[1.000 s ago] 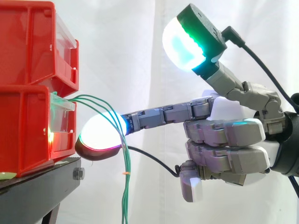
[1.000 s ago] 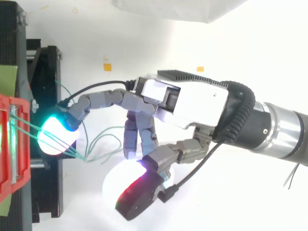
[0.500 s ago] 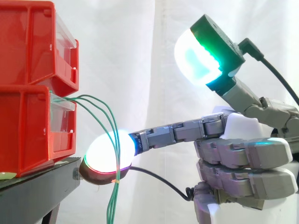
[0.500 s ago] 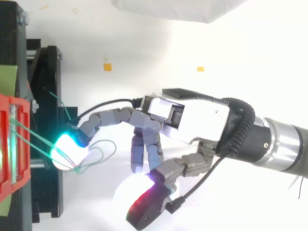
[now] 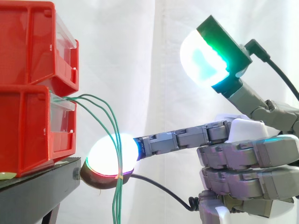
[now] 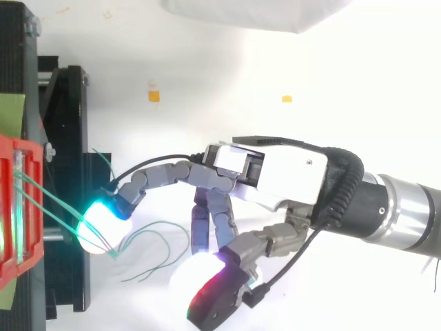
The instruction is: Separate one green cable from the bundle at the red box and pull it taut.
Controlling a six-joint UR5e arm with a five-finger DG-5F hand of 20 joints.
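The green cables (image 5: 117, 200) come out of the clear front of the lower red bin (image 5: 23, 126), arch outward together and drop straight down just past the front edge of the black stand (image 5: 37, 186). One straight finger of the hand (image 6: 275, 172) lays its glowing fingertip (image 5: 110, 154) against them right off that edge. Nothing is gripped: the thumb (image 5: 203, 60) stands high and well apart, and the other fingers fold against the palm.

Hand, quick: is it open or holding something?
Hand: open, holding nothing; one straight finger pushes against the green cables.
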